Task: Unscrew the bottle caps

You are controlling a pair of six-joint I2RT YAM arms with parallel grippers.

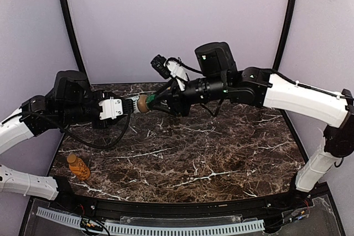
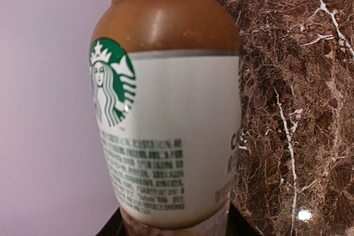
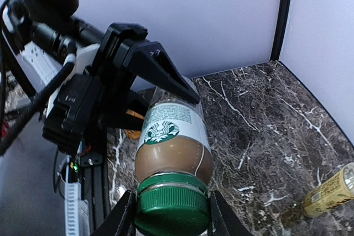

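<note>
The short brownish bottle [image 1: 142, 104] with a white label is held level in the air between both arms, above the back of the table. My left gripper [image 1: 133, 105] is shut on its base end; in the left wrist view the bottle [image 2: 171, 109] fills the frame with dark fingers [image 2: 110, 228] at its bottom. My right gripper [image 3: 171, 220] is shut on the green cap [image 3: 171, 208], one finger on each side. The bumpy orange bottle [image 1: 78, 166] lies on the table at the front left. A yellow-labelled bottle [image 3: 331, 193] is on the marble at the back middle.
The dark marble table [image 1: 221, 158] is ringed by pale walls and black corner posts [image 1: 69, 20]. A black cable [image 1: 110, 139] droops from the left arm over the table. A perforated white rail [image 1: 166, 227] runs along the near edge.
</note>
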